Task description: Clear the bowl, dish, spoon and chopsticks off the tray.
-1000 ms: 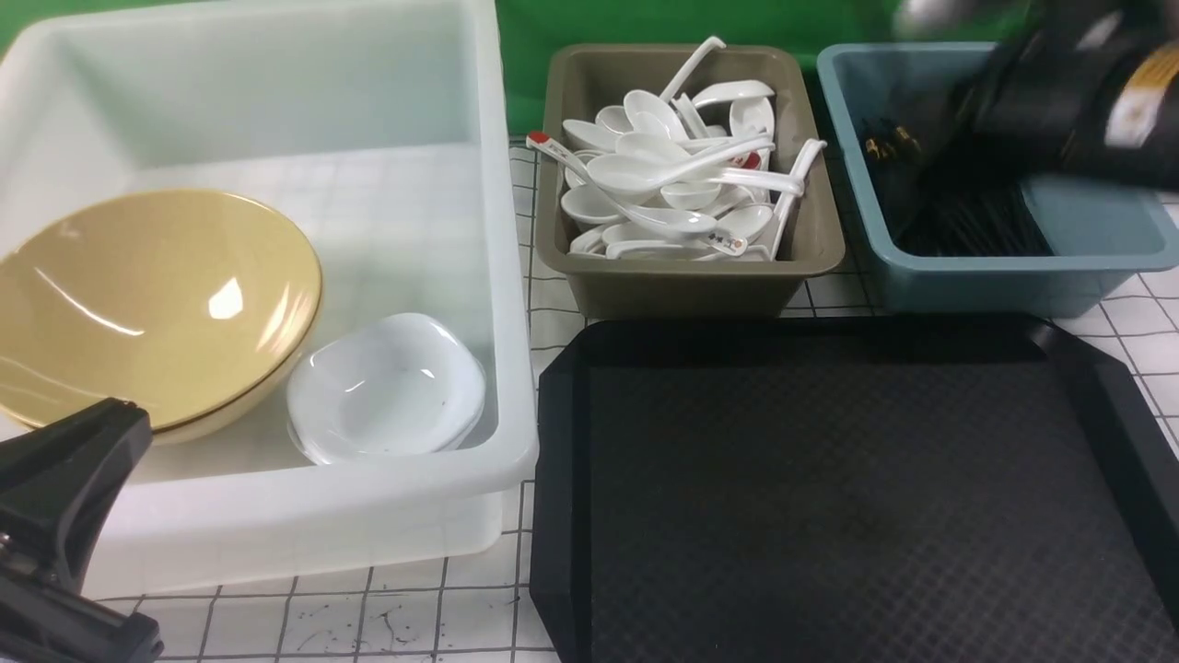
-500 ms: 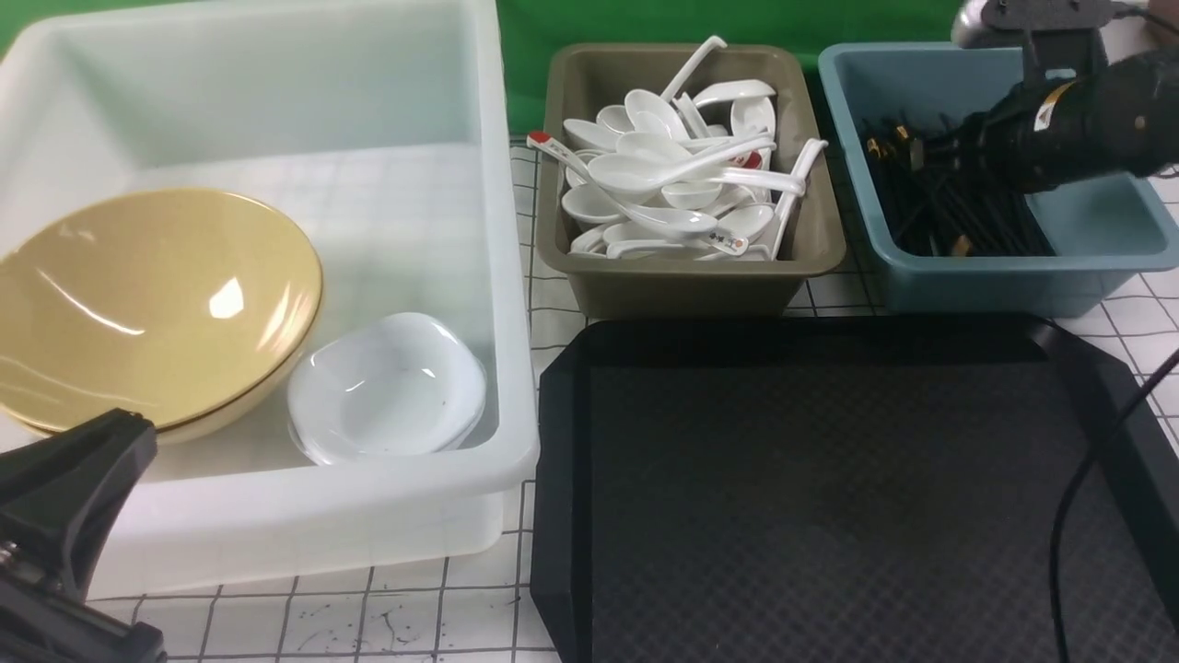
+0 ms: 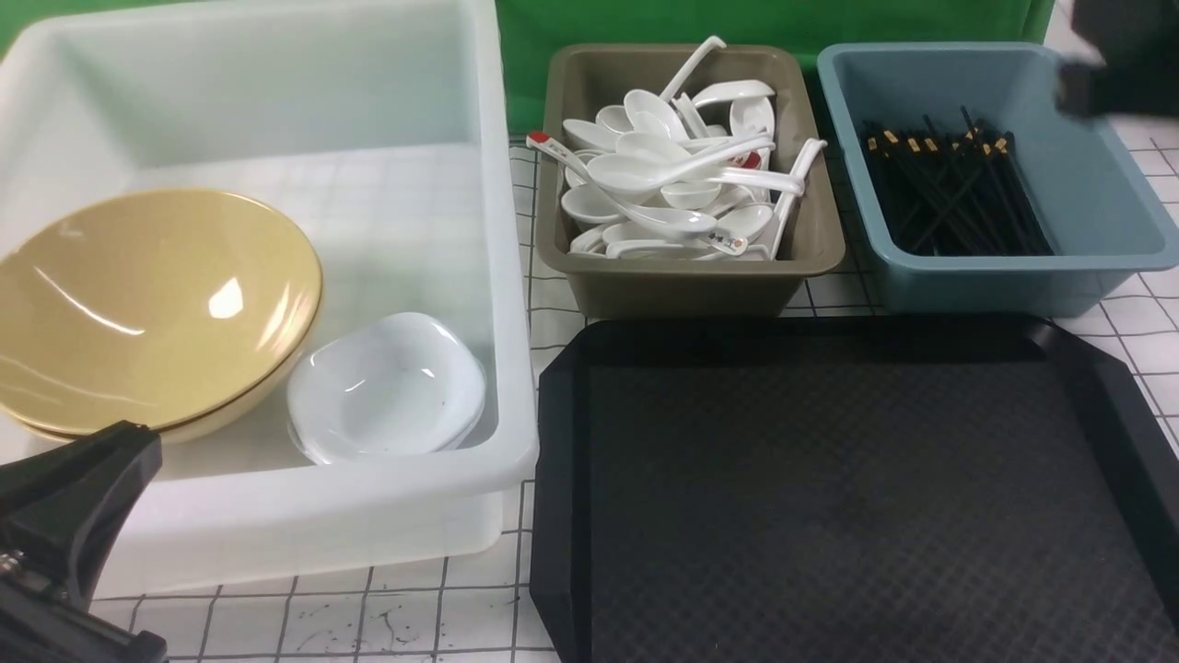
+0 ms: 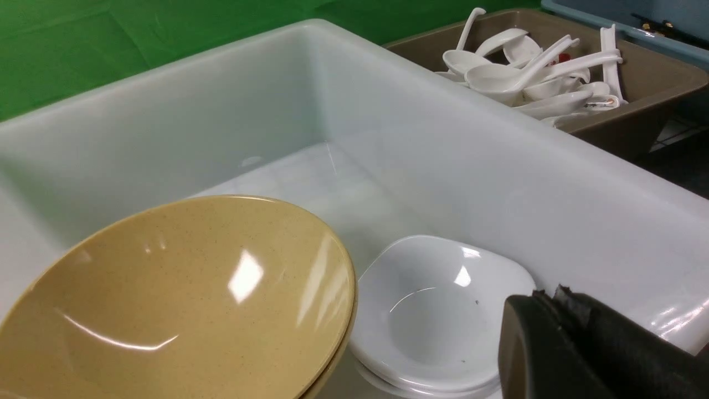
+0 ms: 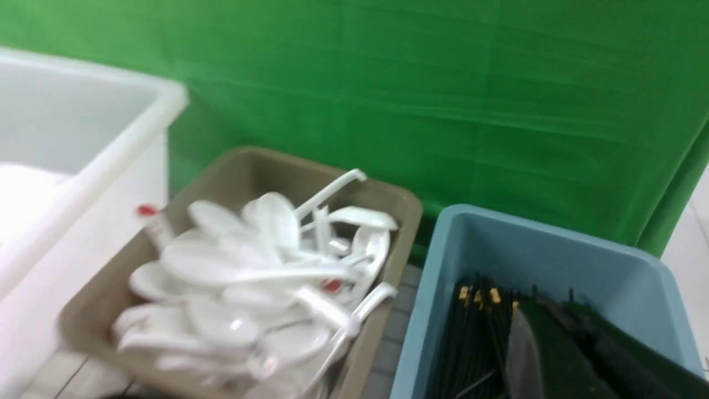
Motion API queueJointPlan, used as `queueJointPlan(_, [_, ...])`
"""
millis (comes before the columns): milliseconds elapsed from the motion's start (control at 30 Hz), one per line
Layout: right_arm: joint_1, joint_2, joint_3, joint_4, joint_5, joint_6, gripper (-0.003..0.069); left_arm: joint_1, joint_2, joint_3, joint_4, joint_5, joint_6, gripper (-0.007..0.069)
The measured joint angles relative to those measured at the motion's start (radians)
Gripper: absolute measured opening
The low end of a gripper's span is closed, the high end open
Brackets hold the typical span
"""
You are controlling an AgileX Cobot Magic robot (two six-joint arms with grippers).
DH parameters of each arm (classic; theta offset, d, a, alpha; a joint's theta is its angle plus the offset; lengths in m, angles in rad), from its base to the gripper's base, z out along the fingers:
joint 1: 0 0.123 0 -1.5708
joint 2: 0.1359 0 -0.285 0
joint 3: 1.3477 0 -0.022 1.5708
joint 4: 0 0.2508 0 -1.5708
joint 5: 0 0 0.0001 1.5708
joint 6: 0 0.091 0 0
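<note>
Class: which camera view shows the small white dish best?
The left wrist view: the dish looks large, close beside the bowl in the white tub. The front view shows it whole but smaller. The right wrist view does not show it.

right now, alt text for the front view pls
An empty black tray sits before three tubs: a white tub holding a yellow bowl and white dish, an olive tub of spoons, and a blue tub of chopsticks.

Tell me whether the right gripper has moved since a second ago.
Yes. The right gripper has pulled back from over the chopsticks in the blue tub, rising toward the tub's far right corner; it is nearly shut.
</note>
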Motion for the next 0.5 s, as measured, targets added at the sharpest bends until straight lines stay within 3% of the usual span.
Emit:
queueJointPlan(200, [0.023,-0.221,0.206,0.000,-0.069,-0.008,0.0035,0.000,0.000,0.000,0.000,0.000,0.000,-0.0013])
queueJointPlan(500, [0.024,-0.296,0.385,0.000,-0.064,-0.030,0.0035,0.000,0.000,0.000,0.000,0.001,0.000,-0.0013])
